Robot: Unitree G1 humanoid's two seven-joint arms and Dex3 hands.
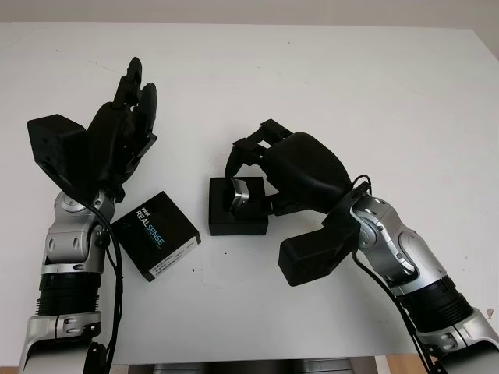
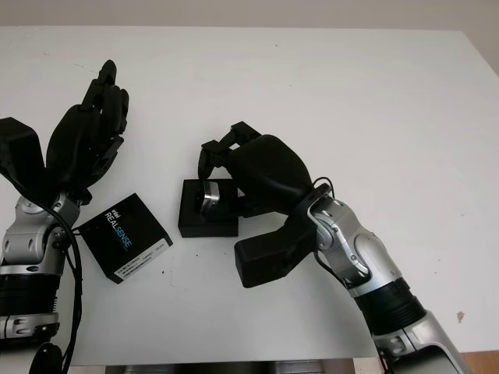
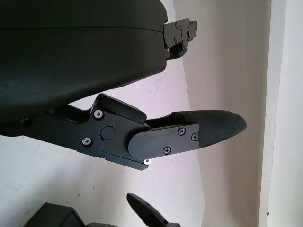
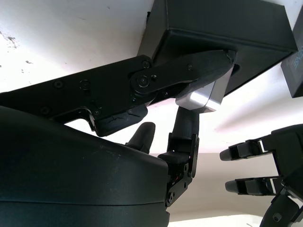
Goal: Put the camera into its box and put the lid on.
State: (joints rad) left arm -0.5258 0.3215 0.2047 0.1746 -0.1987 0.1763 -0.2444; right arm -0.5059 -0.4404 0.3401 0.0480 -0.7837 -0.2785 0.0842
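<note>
While the right hand (image 1: 257, 167) clamps the camera (image 1: 240, 195) over the box (image 1: 237, 207), a tilt could jam it; left hand (image 1: 129, 117) open, raised.

Brushed-metal camera (image 1: 239, 194), matt black box (image 1: 238, 222), smooth white table (image 1: 327, 78).

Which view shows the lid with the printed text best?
The left eye view: the lid lies whole on the table, text readable, beside the left robot hand. The right eye view shows the same; the right wrist view catches a corner.

White table (image 1: 327, 70) against a pale wall (image 3: 232, 71)
</note>
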